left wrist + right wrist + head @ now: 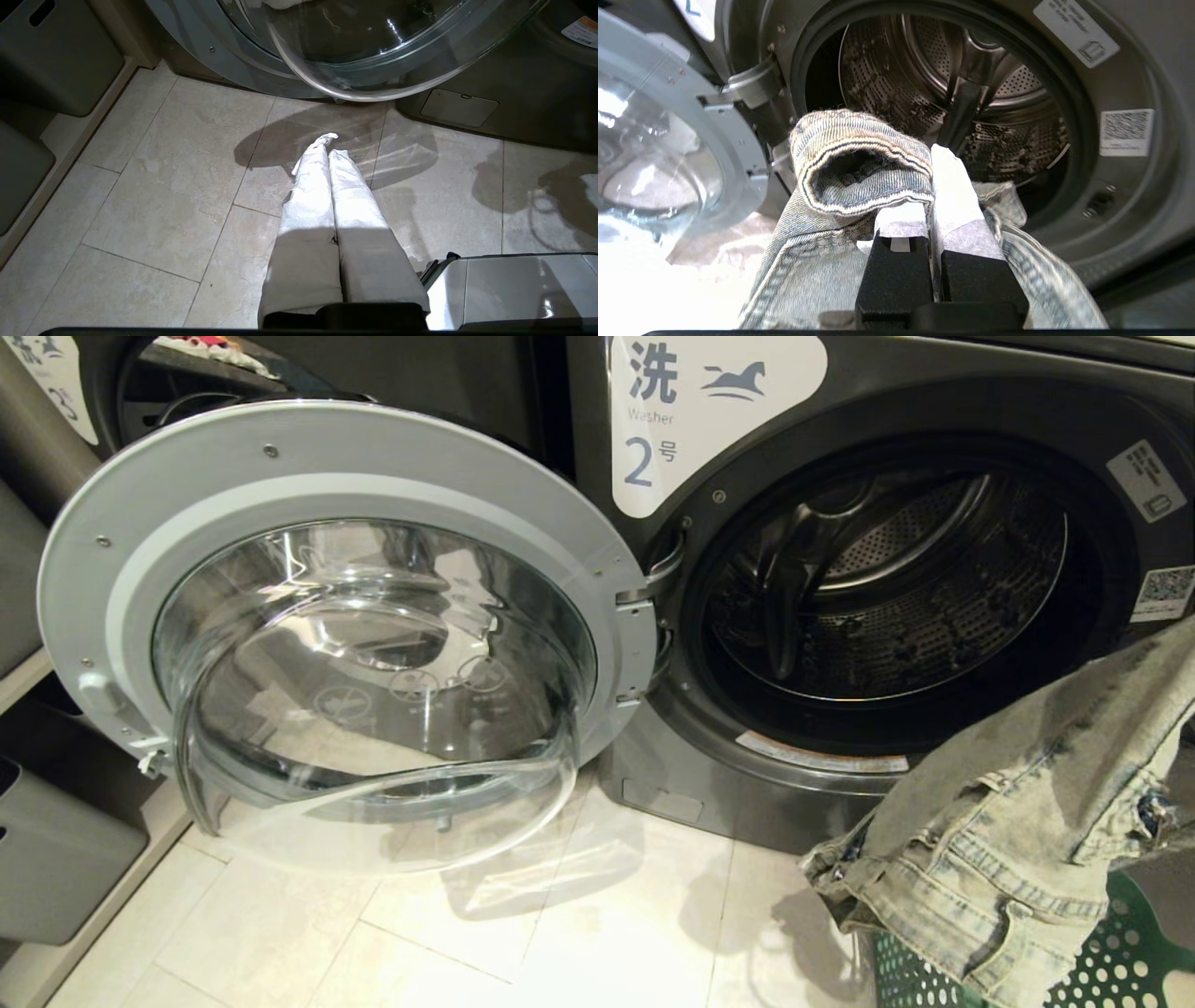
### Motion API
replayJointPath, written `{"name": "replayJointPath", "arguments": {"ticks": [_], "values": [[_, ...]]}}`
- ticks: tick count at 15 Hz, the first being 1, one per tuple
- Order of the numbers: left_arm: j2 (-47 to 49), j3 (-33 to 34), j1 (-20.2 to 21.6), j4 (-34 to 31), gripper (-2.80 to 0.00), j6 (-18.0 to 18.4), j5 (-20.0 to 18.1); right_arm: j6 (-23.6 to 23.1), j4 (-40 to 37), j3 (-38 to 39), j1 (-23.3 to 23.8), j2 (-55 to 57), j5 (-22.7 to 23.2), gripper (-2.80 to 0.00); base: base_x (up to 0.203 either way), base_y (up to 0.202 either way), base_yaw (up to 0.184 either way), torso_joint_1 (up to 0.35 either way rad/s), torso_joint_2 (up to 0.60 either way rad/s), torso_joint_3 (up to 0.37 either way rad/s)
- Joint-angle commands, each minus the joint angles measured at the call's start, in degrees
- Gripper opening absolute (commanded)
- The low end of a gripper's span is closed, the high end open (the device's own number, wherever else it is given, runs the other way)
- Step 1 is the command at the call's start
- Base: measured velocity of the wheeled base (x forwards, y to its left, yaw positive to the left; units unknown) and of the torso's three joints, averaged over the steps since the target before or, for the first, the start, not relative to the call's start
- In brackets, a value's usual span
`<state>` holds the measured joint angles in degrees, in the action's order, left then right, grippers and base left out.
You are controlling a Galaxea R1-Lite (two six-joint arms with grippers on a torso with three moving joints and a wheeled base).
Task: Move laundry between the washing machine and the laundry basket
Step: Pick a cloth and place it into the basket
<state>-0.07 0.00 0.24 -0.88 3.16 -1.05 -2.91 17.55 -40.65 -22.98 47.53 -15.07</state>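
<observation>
Before the washing machine (896, 588) mouth, right gripper (931, 186) jaws clamp laundry (840, 172); left's closed.

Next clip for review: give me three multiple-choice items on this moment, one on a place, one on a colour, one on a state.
1. Where does the basket sit in the head view?
A. lower right, below the garment
B. inside the drum
C. left of the door

2. What colour is the basket?
A. red
B. white
C. dark green

3. How is the washer door?
A. shut
B. swung wide open
C. removed and lying on the floor

Answers:
1 A: it shows at the lower right corner under the denim garment.
2 C: its perforated wall is dark green.
3 B: it hangs open on its hinge, leaving the drum exposed, while the right pincer grips the denim before it.
</observation>
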Motion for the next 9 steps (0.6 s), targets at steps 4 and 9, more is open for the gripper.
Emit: {"name": "replayJointPath", "arguments": {"ticks": [4, 9], "values": [[-0.1, 0.1, 0.0, 0.0, -2.8, 0.0, 0.0, -0.3, -4.9, -5.1, 0.0, -2.8, 0.1, -2.8, 0.0, 0.0, 0.0, 0.0, 0.0, 0.0], [-0.1, 0.1, 0.0, 0.0, -2.8, 0.0, 0.0, -1.5, -6.0, -5.7, 0.0, -3.4, -0.4, -2.8, 0.0, 0.0, 0.0, 0.0, 0.0, 0.0]]}}
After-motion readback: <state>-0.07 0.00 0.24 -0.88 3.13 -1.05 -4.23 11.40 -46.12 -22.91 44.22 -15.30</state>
